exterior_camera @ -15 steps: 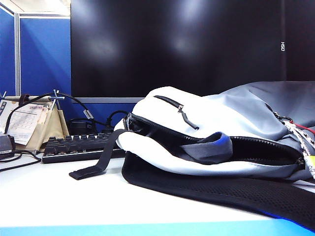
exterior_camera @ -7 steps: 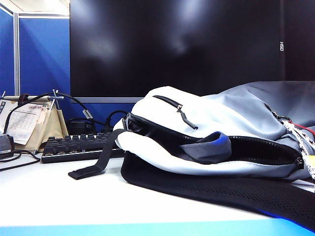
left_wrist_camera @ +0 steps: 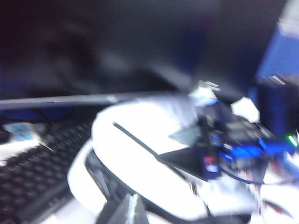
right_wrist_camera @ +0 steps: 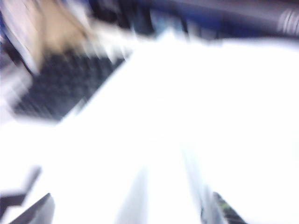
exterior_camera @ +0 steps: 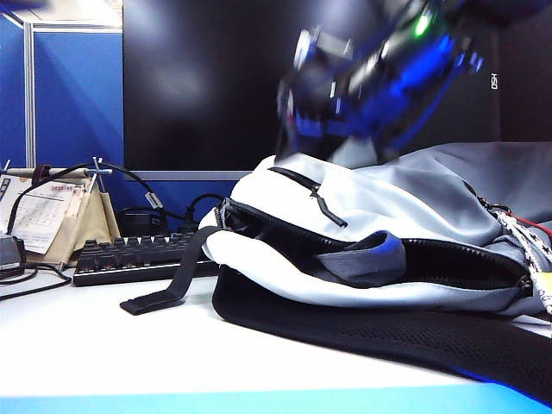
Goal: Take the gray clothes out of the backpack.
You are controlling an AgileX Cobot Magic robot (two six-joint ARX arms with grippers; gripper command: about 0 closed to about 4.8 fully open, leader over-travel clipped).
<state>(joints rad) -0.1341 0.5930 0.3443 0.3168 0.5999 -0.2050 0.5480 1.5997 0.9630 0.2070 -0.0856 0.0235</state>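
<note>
Only from the left wrist: left gripper (left_wrist_camera: 128, 210), gray fingertips pressed together with nothing between them, hanging above the pale rounded end of the backpack (left_wrist_camera: 140, 154), near the keyboard (left_wrist_camera: 32, 172). Same view, across the bag: right gripper (left_wrist_camera: 164, 148), two wedge-shaped fingers spread apart and empty, just over the white fabric; contact not clear through the blur.

From the right wrist, heavily smeared: dark fingers at the two lower corners, far apart, with only glaring white cloth below them.

Only from the exterior view: right arm as a blurred dark and blue streak reaching down from the upper right over the top of the backpack. Under it, a long black zipper mouth gaping along the side of the bag. Inside that mouth, the gray clothes (exterior_camera: 366, 259), a soft charcoal fold bulging a little over the lower lip, otherwise tucked within. Smooth pale gray-white shell, black mesh padding (exterior_camera: 388, 332) spread flat underneath, limp black strap (exterior_camera: 164, 285) trailing onto the white table (exterior_camera: 129, 354), red-white cord at the far right. Behind, a large dark monitor (exterior_camera: 216, 86).
</note>
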